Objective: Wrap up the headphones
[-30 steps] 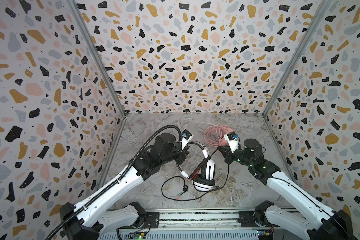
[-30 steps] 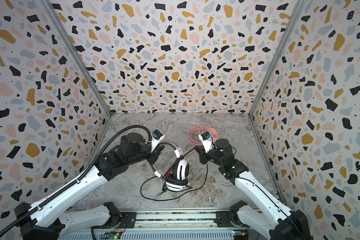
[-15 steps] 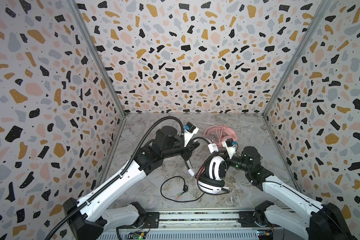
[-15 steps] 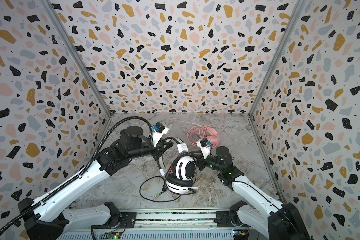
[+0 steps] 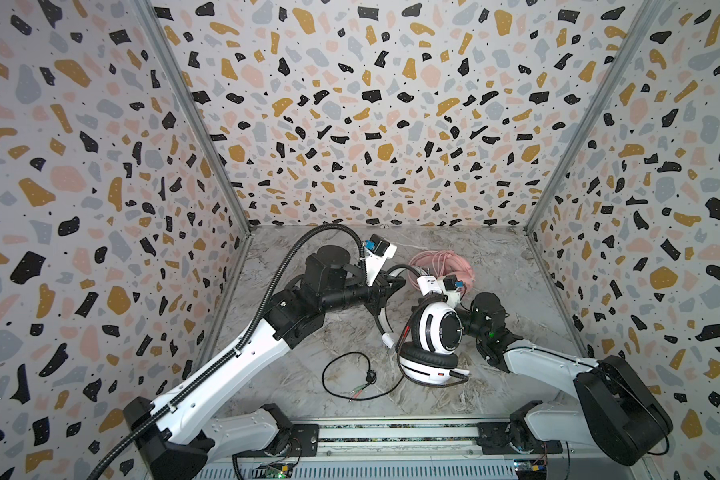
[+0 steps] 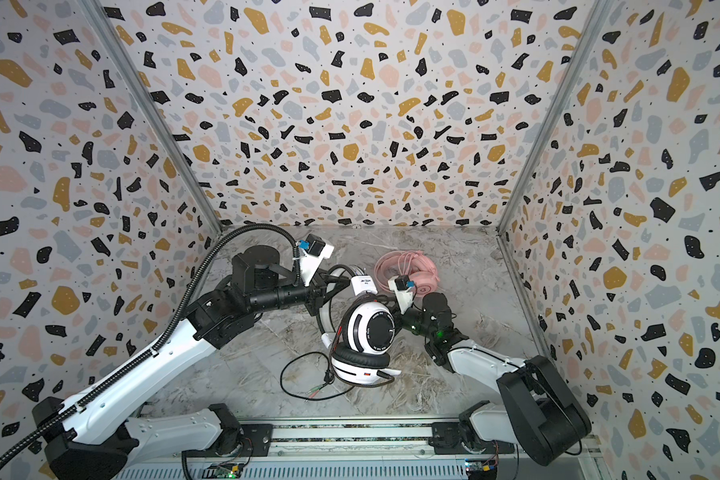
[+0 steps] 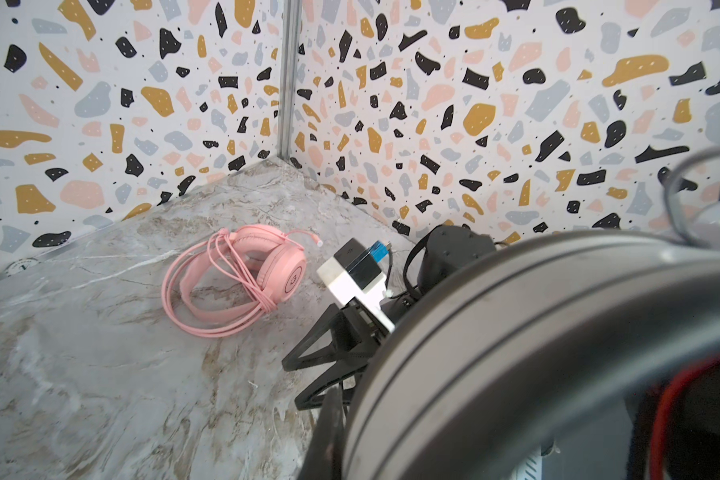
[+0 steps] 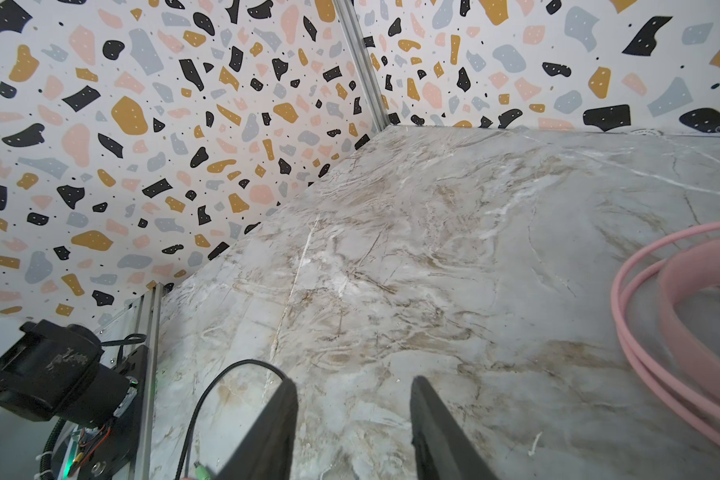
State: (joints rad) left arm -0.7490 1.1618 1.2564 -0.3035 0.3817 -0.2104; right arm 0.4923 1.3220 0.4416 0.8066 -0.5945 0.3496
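Terrazzo walls [image 5: 371, 124] box in a marbled tabletop [image 5: 292, 374]. The pink headset [image 7: 267, 266] lies near the back edge, its cable already looped round it. Nearer the front edge, the white-and-black headset [image 5: 435, 332] has been tipped up within the last second. The left end effector [image 5: 393, 283] is clamped tight on its headband [image 7: 516, 311], while the right end effector [image 8: 353, 390] has let go — jaws partly apart, nothing between them. The black cable [image 5: 323, 374] sprawls loose by the front edge, so that freed arm can probably fetch it next.
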